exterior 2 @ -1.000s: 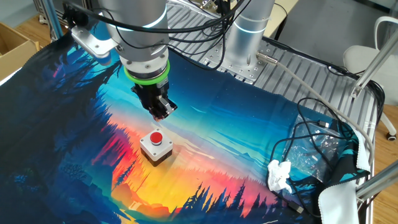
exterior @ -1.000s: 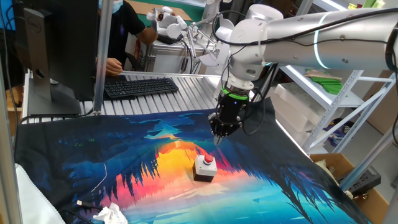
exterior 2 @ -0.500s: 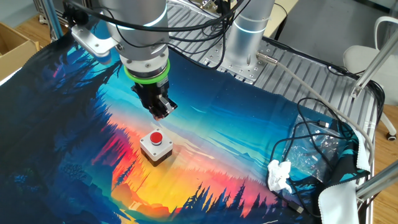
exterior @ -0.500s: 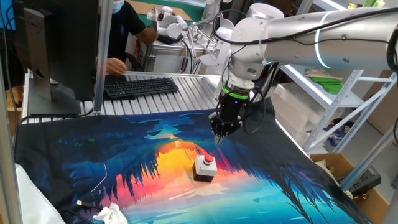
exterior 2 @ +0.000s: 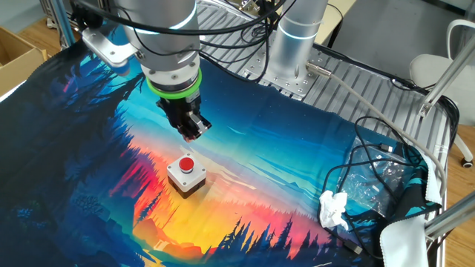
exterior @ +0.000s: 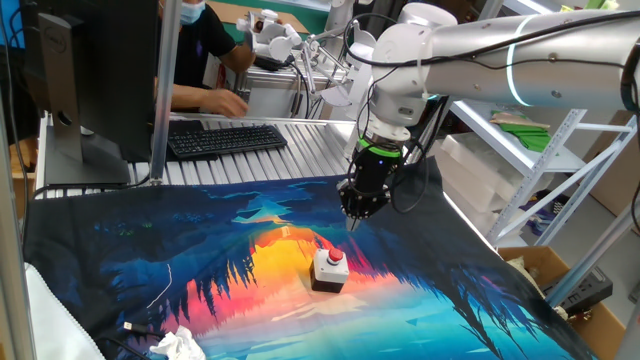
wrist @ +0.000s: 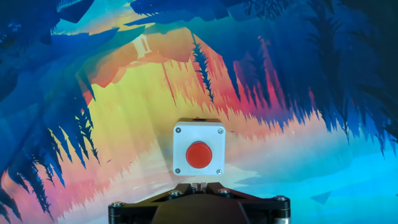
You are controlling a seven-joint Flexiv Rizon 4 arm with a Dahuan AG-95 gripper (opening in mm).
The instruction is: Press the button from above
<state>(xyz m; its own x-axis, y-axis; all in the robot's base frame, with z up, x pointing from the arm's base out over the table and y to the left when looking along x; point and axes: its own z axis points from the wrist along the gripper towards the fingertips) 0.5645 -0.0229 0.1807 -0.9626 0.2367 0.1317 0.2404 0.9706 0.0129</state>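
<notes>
Button sits on mat w/ hand above, apart.

1. You've got one button sitting on the surface.
2. One pincer on the one arm.
3. One keyboard, one monitor.
4. One person at the back.

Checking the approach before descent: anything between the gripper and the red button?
Nothing visible. The gripper hangs above the button with only open air between them in both fixed views, and the hand view shows the red cap uncovered.
</notes>
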